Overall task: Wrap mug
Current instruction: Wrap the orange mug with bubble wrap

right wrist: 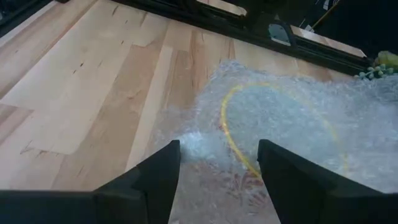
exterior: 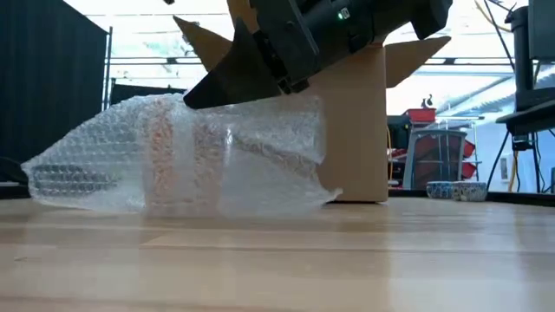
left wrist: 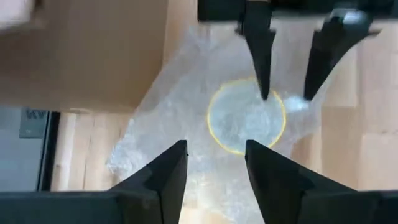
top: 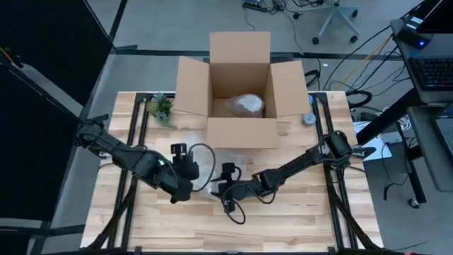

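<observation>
Both grippers work over the mug [left wrist: 246, 116], which stands upright under a loose sheet of bubble wrap [exterior: 260, 165] on the table [top: 297, 219], just in front of the box [top: 241, 92]. We take the mug as our landmark.

What could go wrong: the wrap is only draped, not tucked, and it trails off to one side of the mug in a long tail. If either arm pulls that slack sideways, we judge the sheet could slide off the rim [right wrist: 249, 124] or tip the mug. A pinch that catches only one thin layer could slip free. Both grippers are close together above the mug, so a careless move could also knock one into the other.

Our left gripper [left wrist: 214, 163] hangs above the mug with its fingers spread and nothing between them; only wrap and the yellow rim show through the gap. Our right gripper [right wrist: 217, 163] sits low at the mug's edge, fingers also apart, its tips over the wrap by the rim. Whether they press on the sheet we cannot tell. From the left wrist view, the right fingers [left wrist: 260, 50] point down toward the mug's mouth.

Inside the box, beyond the mug, lies another wrapped bundle [top: 244, 105]. A small plant [top: 161, 108] rests left of the box.
</observation>
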Controlling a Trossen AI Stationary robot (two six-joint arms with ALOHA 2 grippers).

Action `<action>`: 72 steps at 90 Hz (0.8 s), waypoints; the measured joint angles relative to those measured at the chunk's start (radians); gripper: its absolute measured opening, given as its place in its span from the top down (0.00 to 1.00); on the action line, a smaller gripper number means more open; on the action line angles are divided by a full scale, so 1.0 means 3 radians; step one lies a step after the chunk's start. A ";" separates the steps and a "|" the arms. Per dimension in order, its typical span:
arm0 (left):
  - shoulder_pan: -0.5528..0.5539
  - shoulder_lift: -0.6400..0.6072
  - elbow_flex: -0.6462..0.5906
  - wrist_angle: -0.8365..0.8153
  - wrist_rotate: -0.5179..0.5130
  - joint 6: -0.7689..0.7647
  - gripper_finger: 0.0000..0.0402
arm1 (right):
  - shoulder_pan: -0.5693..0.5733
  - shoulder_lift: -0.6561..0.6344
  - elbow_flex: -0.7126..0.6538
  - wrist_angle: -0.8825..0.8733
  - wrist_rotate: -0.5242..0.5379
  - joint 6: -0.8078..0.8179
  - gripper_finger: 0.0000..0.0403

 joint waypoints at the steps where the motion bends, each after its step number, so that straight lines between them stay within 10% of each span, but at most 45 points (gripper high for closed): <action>1: -0.0002 -0.0006 -0.0045 0.0035 0.0007 0.0001 0.63 | 0.0000 0.0000 0.0000 0.0000 0.0000 0.0000 0.50; 21: -0.0008 -0.0055 -0.0880 0.1365 0.0830 0.0471 0.66 | 0.0000 0.0000 0.0000 -0.0001 -0.0002 0.0000 0.50; 72: 0.0330 0.0066 -0.1561 0.2319 0.1039 0.1065 0.68 | -0.0013 0.0000 0.0000 -0.0008 -0.0004 0.0007 0.50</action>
